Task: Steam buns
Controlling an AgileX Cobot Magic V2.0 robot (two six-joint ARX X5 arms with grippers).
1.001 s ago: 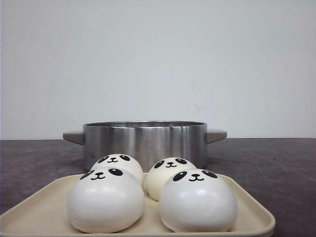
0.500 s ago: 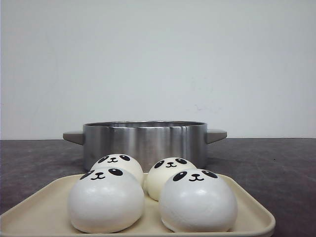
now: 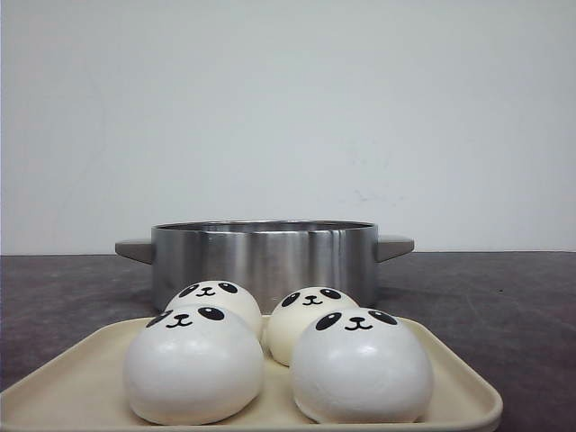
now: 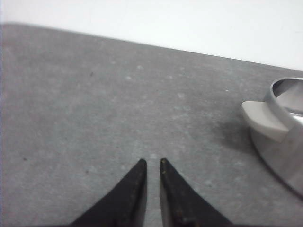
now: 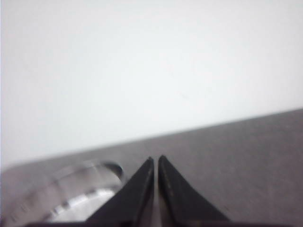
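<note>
Meanwhile both sets of fingers [image 4: 152, 163] [image 5: 155, 159] nearly closed, empty — buns [image 3: 360, 367] on the tray [image 3: 454, 373], outside either wrist view.

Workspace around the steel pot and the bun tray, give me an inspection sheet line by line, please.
Surface: dark grey speckled tabletop, bare where visible.
Job's things: four white dome-shaped panda-face buns, front left, front right, back left, back right, all on the cream square tray; round brushed-steel pot with grey side handles stands behind the tray, no lid on it.
Clutter: nothing seen.
Grippers: left gripper nearly closed, empty, over bare table beside the pot's handle; right gripper closed, empty, near the pot rim.
Cables: nothing seen.
Surroundings: plain white wall.
</note>
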